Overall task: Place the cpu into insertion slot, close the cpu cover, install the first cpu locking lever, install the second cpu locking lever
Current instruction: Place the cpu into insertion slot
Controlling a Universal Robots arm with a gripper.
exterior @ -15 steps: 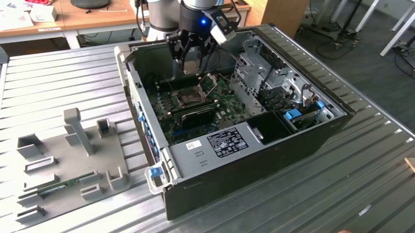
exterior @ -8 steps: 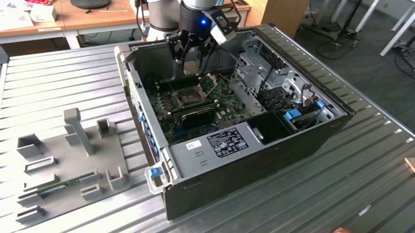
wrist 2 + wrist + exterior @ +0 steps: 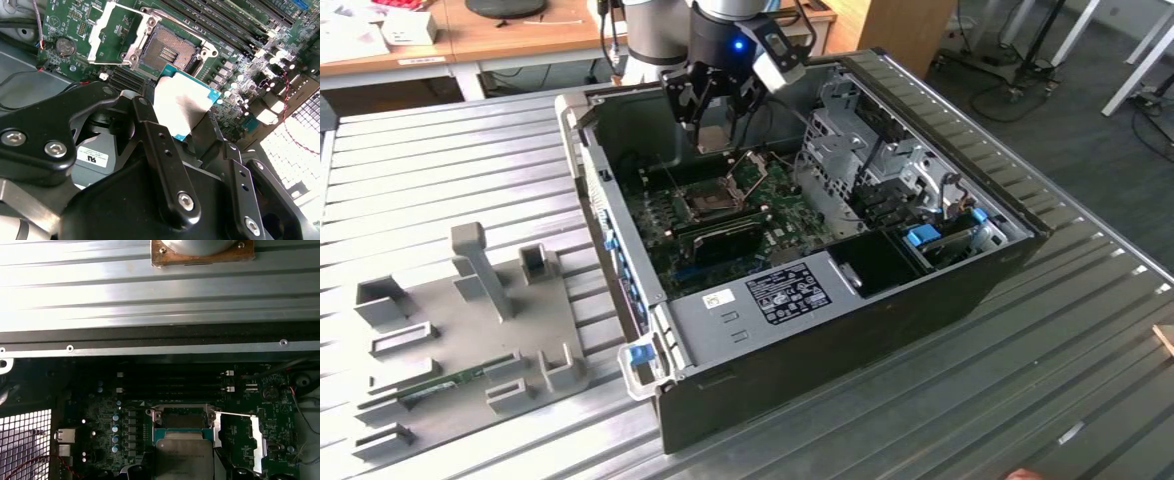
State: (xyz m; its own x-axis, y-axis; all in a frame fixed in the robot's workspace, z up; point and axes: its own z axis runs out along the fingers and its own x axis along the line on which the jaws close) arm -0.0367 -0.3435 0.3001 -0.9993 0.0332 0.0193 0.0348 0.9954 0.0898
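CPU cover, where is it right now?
In the second wrist view the cover is swung open beside the empty slot, with the held cpu close by the slot's other side.

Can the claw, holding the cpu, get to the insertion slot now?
Probably yes: the cpu cover lies open beside the insertion slot and nothing stands between it and the cpu in the claw.

1. The exterior view looks down from high and well back; the open computer case [image 3: 854, 340] sits at frame centre.
2. The second wrist view looks close past the gripper [image 3: 180, 125] onto the green board [image 3: 65, 20].
3. The first wrist view faces that board closely; both wrist views share the insertion slot [image 3: 167, 52] [image 3: 182, 417] and the cpu [image 3: 182, 105] [image 3: 184, 457].
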